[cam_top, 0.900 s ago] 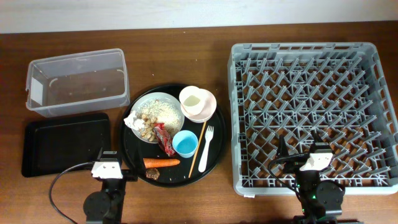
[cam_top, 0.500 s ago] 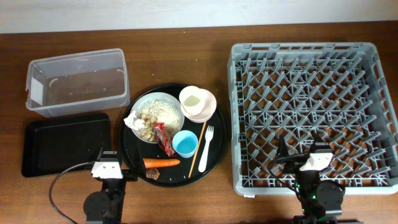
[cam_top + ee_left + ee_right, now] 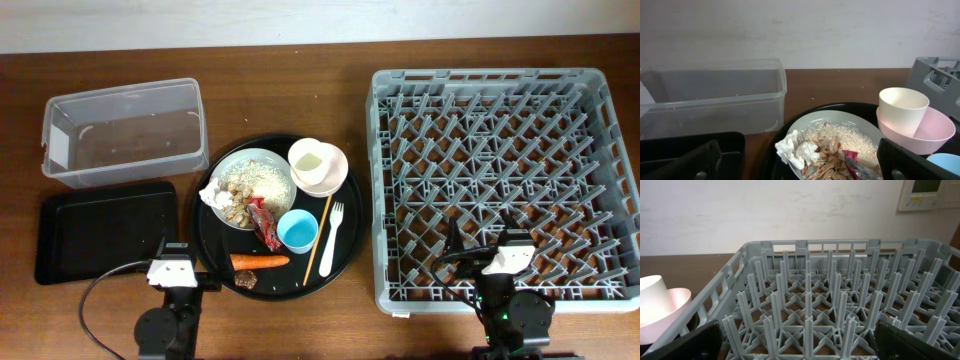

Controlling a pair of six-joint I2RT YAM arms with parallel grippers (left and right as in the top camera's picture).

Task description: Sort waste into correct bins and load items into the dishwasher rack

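Note:
On the round black tray (image 3: 215, 240) a white plate (image 3: 262, 163) holds rice and scraps (image 3: 837, 137), a crumpled napkin (image 3: 795, 150) and a red wrapper (image 3: 266, 226). A carrot (image 3: 260, 261) and a brown lump (image 3: 247, 282) lie at the tray's front. A white cup (image 3: 902, 107) sits in the pink bowl (image 3: 932, 132). A blue cup (image 3: 297, 231), chopsticks (image 3: 322, 232) and a fork (image 3: 333, 235) lie alongside. The grey rack (image 3: 500, 180) is on the right. My left gripper (image 3: 800, 165) is open before the plate. My right gripper (image 3: 800, 340) is open over the rack's front edge.
The clear tub (image 3: 125, 132) stands at the back left with the flat black tray (image 3: 105, 232) in front of it. A cable (image 3: 100, 285) curls by the left arm's base. Hardly any table lies between the round tray and the rack.

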